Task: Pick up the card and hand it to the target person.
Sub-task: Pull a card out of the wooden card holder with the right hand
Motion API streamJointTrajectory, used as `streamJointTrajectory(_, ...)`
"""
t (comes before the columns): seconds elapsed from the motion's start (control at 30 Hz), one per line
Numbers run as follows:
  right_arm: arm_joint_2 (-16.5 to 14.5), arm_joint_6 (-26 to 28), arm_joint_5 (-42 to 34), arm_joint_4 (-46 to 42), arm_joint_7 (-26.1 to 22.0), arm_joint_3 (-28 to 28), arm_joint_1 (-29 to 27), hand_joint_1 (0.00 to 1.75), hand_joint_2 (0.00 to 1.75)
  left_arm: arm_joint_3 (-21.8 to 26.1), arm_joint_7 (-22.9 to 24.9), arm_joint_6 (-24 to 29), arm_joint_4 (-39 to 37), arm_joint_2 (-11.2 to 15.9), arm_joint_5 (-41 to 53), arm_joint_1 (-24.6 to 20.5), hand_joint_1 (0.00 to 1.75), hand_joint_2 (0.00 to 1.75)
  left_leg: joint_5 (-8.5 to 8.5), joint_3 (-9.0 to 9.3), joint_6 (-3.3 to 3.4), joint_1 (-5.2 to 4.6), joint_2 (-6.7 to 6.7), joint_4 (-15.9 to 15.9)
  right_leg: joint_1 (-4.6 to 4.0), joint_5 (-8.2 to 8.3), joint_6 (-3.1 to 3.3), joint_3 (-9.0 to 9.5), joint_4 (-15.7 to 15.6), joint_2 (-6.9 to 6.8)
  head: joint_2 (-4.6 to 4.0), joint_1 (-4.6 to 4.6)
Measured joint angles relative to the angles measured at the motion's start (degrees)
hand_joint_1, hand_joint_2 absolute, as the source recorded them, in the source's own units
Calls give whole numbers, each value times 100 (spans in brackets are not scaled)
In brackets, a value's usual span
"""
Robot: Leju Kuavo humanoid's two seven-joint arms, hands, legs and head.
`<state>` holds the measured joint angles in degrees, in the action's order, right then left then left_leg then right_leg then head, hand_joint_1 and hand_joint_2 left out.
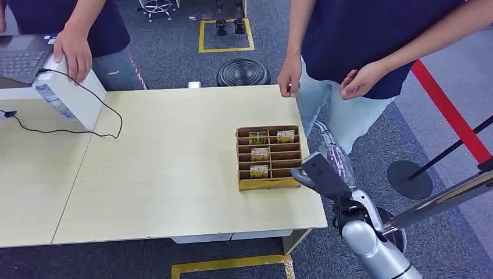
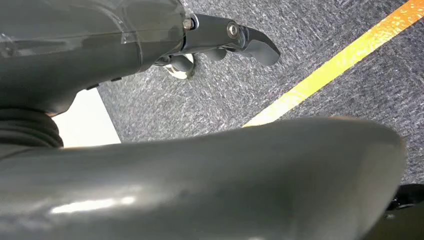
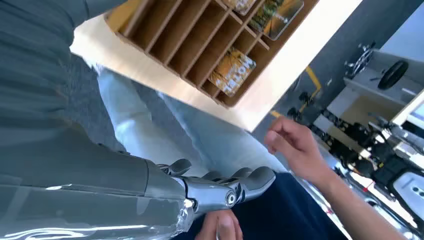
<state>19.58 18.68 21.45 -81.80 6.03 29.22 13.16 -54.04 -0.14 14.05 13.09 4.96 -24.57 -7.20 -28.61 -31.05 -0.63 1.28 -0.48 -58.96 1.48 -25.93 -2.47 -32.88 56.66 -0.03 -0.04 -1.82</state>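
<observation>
Cards (image 1: pixel 260 154) in organizer (image 1: pixel 268 183) — untouched

I can't read the fine print on the cards (image 1: pixel 260 153) in the wooden organizer (image 1: pixel 269 183); it's too small. Both people are cut off at the chest by my head view's top edge. My right hand (image 1: pixel 317 173) hides the organizer's near right corner.

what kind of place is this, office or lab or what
Most likely a robotics lab or test floor: yellow tape boxes marked on grey carpet, a red barrier strap on stands, and a plain wooden table with a laptop on it.
</observation>
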Motion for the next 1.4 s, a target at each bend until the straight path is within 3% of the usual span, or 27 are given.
streamJointTrajectory(0.07,-24,-14,272,-5,36,23,61,1,175,-15,14,-13,0,0,39,-16,0,0,0,0,0,0,0,0,0,0,0,0,0,0,0,0)
streamJointTrajectory(0.1,-45,-37,528,-8,69,45,123,11,175,-26,31,-25,0,0,71,-31,0,0,0,-1,0,0,0,0,0,0,0,0,1,0,0,1)
streamJointTrajectory(0.17,-97,-107,1077,-10,141,108,284,58,175,-50,77,-58,0,0,142,-68,0,0,0,-3,0,0,1,0,0,0,0,1,2,0,0,1)
streamJointTrajectory(0.23,-155,-186,1591,-9,211,192,475,124,175,-84,129,-96,0,0,203,-106,0,0,1,-2,0,0,1,0,0,0,0,1,2,1,0,1)
streamJointTrajectory(0.3,-217,-244,2066,-7,279,286,664,164,175,-125,180,-134,0,0,264,-138,0,0,1,0,0,0,0,0,0,0,0,1,2,0,0,0)
streamJointTrajectory(0.33,-251,-266,2271,-2,311,336,749,175,175,-146,200,-151,0,0,290,-149,0,0,2,0,-1,1,0,0,0,0,0,1,2,0,0,1)
streamJointTrajectory(0.53,-500,-294,2892,143,375,634,1172,175,175,-246,285,-234,0,-2,415,-215,0,0,3,-2,-1,1,-1,0,0,0,0,0,3,-1,0,-1)
streamJointTrajectory(0.6,-596,-241,3043,268,373,727,1311,161,175,-297,317,-271,0,-4,479,-245,0,0,3,-3,-1,2,-1,0,0,0,0,-1,3,0,0,-1)
streamJointTrajectory(0.77,-917,-2,3343,955,284,978,1764,68,175,-425,385,-354,0,-20,653,-358,0,0,6,-3,-1,2,-6,0,0,0,0,0,3,-4,0,2)
streamJointTrajectory(0.87,-1087,120,3384,1395,216,1080,1975,51,175,-490,405,-389,0,-28,710,-397,0,0,8,-5,-1,2,-10,0,0,0,0,-1,4,-6,0,1)
streamJointTrajectory(0.97,-1240,209,3380,1864,157,1159,2169,46,175,-519,432,-426,0,-34,775,-440,0,0,8,-5,-1,2,-12,0,0,0,0,-1,4,-7,0,0)
streamJointTrajectory(1.4,-1675,411,3256,3513,-21,1318,2618,72,175,-650,451,-479,0,-49,888,-536,0,0,8,-5,-1,1,-12,0,0,0,0,-4,3,-5,0,1)
